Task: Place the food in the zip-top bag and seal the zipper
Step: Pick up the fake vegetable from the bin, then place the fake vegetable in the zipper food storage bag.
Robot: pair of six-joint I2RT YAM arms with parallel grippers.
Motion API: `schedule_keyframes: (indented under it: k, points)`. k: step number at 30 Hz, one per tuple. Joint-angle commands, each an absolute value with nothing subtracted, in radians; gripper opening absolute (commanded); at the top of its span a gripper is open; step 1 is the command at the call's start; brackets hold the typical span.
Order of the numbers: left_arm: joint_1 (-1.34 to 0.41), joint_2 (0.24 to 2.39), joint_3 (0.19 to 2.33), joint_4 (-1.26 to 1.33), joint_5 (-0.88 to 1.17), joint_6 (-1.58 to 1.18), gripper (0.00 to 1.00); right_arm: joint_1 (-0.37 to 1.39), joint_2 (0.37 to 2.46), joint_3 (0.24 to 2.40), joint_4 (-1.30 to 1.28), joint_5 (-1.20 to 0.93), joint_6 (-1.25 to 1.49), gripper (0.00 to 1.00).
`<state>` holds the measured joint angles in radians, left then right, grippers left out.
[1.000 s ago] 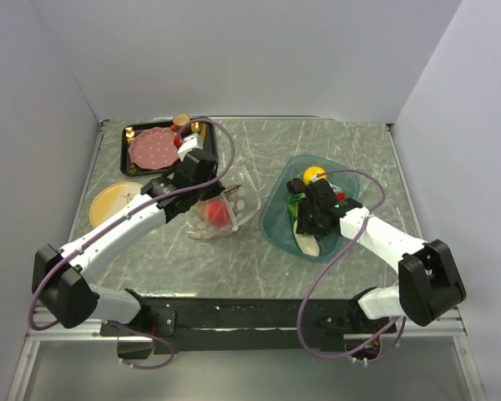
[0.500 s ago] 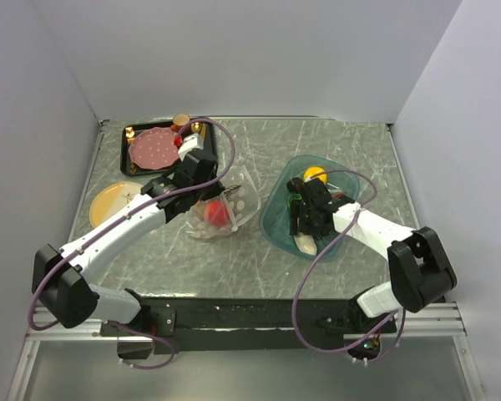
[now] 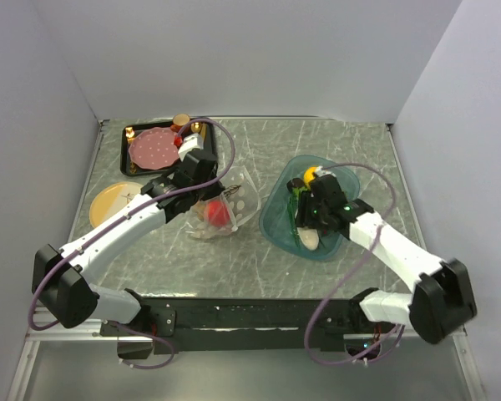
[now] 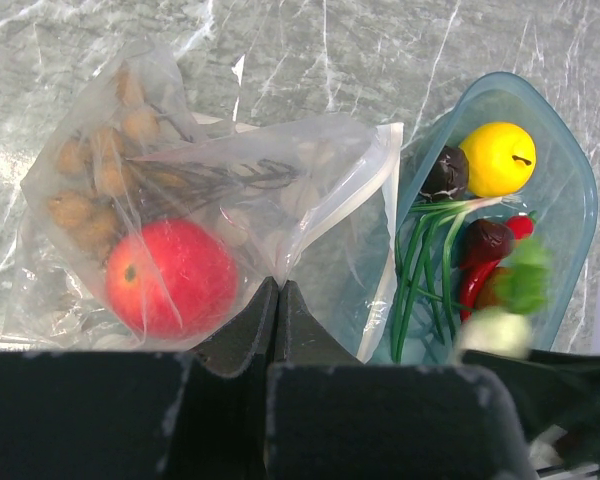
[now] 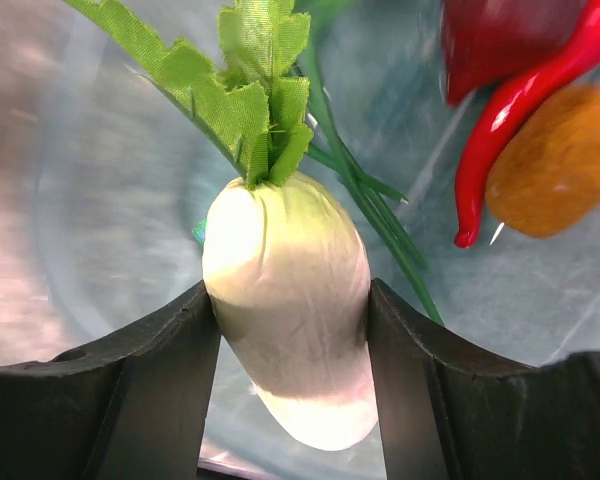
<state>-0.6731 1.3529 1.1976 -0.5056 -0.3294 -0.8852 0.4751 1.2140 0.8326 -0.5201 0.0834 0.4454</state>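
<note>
Right end effector (image 5: 288,345) clamped on white radish-like piece (image 5: 280,250), green leaves (image 5: 250,90) at its top, above teal tray (image 3: 275,224), right of centre in top view. Left end effector (image 4: 278,300) pinched shut on rim of zip-top bag (image 4: 210,190), centre-left, mouth agape toward tray. Inside bag: red apple (image 4: 170,277), nut cluster (image 4: 85,190). Step: loading food. Next: open right end effector over tray. Remaining: chili (image 5: 525,110), yellow fruit (image 4: 497,158). zipper (image 4: 345,205) unsealed.

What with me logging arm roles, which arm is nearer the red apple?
Left. The left fingers pinch the bag right beside the apple; the right fingers grip the white radish across in the tray.
</note>
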Motion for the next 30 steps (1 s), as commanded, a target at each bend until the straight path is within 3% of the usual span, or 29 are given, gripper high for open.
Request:
schedule_keyframes:
  k: [1, 8, 19, 23, 28, 30]
  points:
    - [-0.675, 1.341, 1.207, -0.495, -0.325, -0.877, 0.01, 0.479, 1.118, 0.908, -0.477, 0.048, 0.474, 0.40]
    - [-0.675, 1.348, 1.218, -0.494, -0.319, -0.884, 0.01, 0.488, 1.193, 0.954, -0.174, -0.271, 0.630, 0.38]
    - [-0.675, 1.344, 1.213, -0.486, -0.321, -0.905, 0.01, 0.607, 1.469, 1.111, 0.087, -0.301, 0.813, 0.36]
    - [-0.676, 1.339, 1.230, -0.497, -0.331, -0.905, 0.01, 0.647, 1.532, 1.109, 0.075, -0.284, 0.816, 0.36]
    - [-0.676, 1.336, 1.241, -0.499, -0.339, -0.899, 0.01, 0.680, 1.546, 1.028, 0.114, -0.264, 0.827, 0.43]
    - [-0.676, 1.335, 1.249, -0.505, -0.342, -0.897, 0.01, 0.681, 1.546, 1.003, 0.136, -0.282, 0.824, 0.52]
